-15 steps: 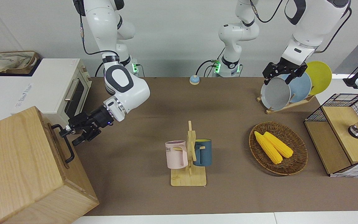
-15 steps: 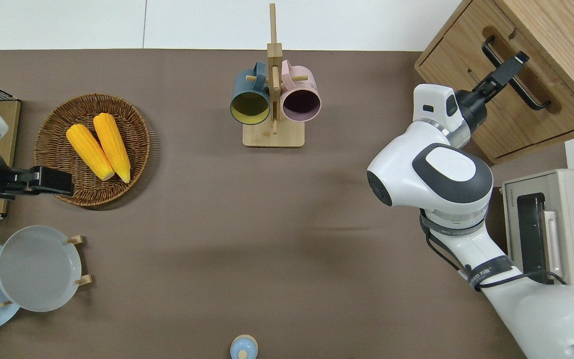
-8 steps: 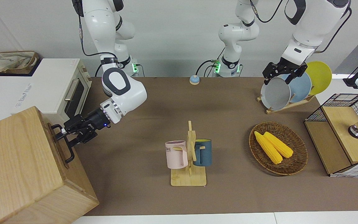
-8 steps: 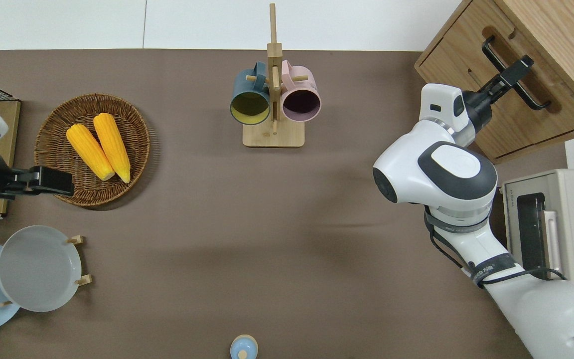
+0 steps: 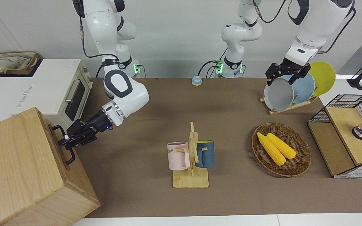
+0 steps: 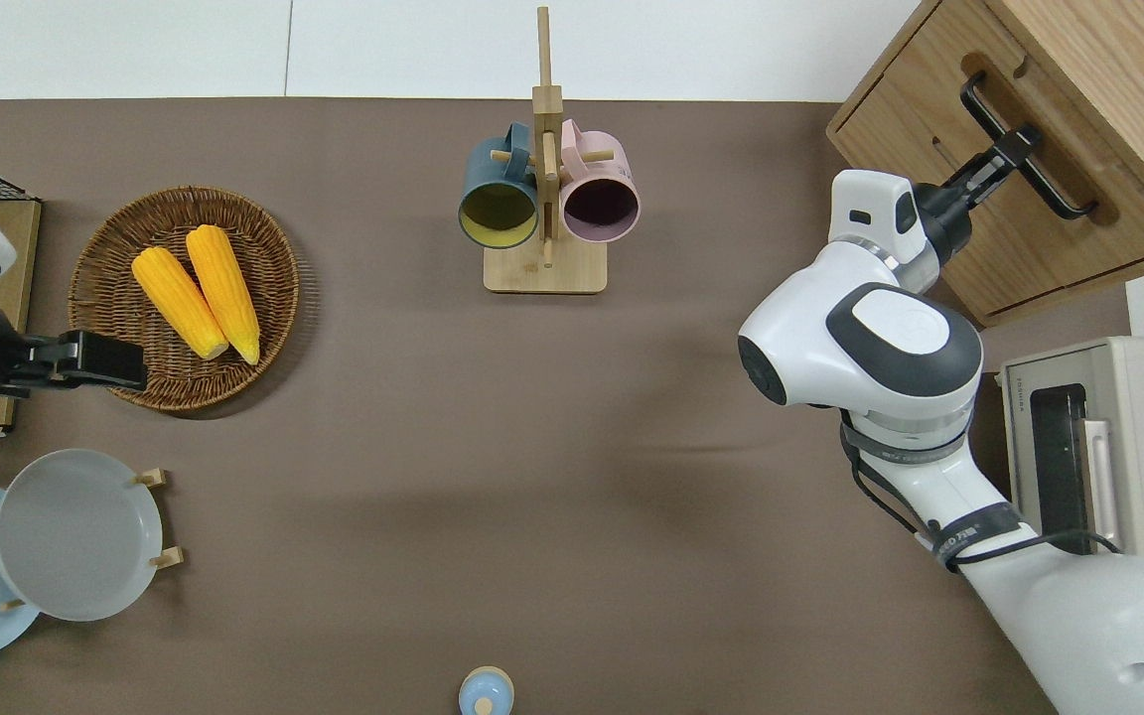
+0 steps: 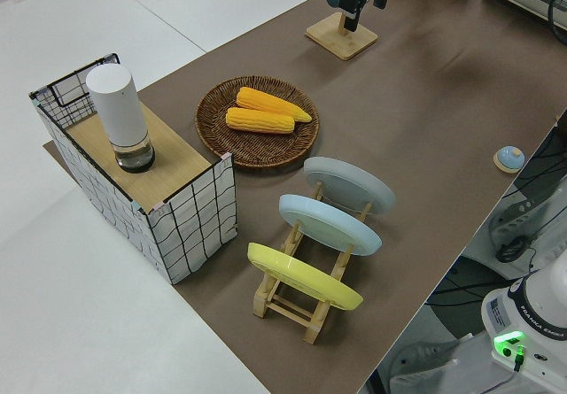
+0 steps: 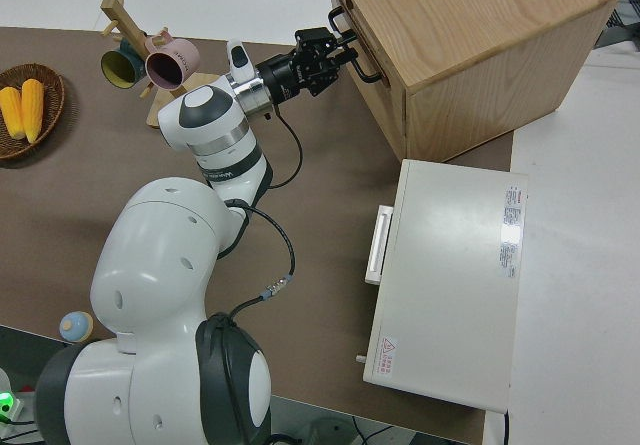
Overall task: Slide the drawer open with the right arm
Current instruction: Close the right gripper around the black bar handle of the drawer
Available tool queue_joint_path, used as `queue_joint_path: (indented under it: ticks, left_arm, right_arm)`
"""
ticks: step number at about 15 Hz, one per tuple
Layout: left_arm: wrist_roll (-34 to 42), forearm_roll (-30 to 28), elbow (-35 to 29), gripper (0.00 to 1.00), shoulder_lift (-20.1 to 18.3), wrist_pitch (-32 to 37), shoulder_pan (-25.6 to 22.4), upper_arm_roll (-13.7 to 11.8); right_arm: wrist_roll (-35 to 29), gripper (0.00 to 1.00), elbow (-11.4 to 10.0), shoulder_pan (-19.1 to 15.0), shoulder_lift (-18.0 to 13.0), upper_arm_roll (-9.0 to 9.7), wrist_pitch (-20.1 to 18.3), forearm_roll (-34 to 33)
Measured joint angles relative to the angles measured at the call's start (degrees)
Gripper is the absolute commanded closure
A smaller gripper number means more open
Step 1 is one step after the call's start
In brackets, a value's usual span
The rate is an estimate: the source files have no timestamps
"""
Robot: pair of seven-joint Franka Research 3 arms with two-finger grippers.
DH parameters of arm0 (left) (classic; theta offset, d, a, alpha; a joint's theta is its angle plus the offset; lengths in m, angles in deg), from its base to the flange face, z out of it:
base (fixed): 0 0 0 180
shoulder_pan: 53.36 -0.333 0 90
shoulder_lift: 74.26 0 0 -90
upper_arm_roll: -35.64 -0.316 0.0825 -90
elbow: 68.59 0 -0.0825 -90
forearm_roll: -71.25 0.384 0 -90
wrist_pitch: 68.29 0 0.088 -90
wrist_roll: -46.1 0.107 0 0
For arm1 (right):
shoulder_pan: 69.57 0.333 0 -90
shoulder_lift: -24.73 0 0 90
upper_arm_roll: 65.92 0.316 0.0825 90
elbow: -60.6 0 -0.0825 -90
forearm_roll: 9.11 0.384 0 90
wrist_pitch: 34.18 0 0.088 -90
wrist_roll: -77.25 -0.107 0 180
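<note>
Start at the right arm (image 6: 860, 338): it reaches from the robots' side past the white toaster oven (image 6: 1108, 447) toward the wooden box (image 5: 14, 163) at its end of the table. Its wrist points at the box front and the right gripper (image 6: 1014, 149) sits on the black bar handle (image 6: 1029, 149) of the drawer (image 6: 1009, 209). Your fingers look narrowed around the bar, roughly mid-length, and read as clamped on it, though the contact itself is tiny here.

The drawer appears fully in, its front flush with the box face, so nothing is pulled yet.

Risks, as I judge them:
- If the grip is shallow, the fingers may slip off the bar on the pull.
- The box sits at an angle to the table edge; if you pull off the drawer's own axis, it could bind, or the whole box could drag across the brown mat (image 6: 532, 447).
- The elbow is close to the toaster oven; watch it as you retract.

Farther off, the mug rack (image 6: 544, 199) stands well apart from the pull path. The left arm is parked; its fingers are open.
</note>
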Motion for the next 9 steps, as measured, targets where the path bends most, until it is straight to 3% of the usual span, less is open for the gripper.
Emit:
queue_joint_path:
  ticks: [4, 9]
  left_arm:
    - [0.0, 0.0, 0.0, 0.0, 0.0, 0.0, 0.0, 0.0]
    - [0.0, 0.0, 0.0, 0.0, 0.0, 0.0, 0.0, 0.0]
  right_arm:
    - [-1.11, 0.94, 0.29, 0.16, -0.03, -0.01, -0.09, -0.02]
    - [-1.1, 0.944, 0.29, 0.18, -0.03, -0.02, -0.09, -0.02]
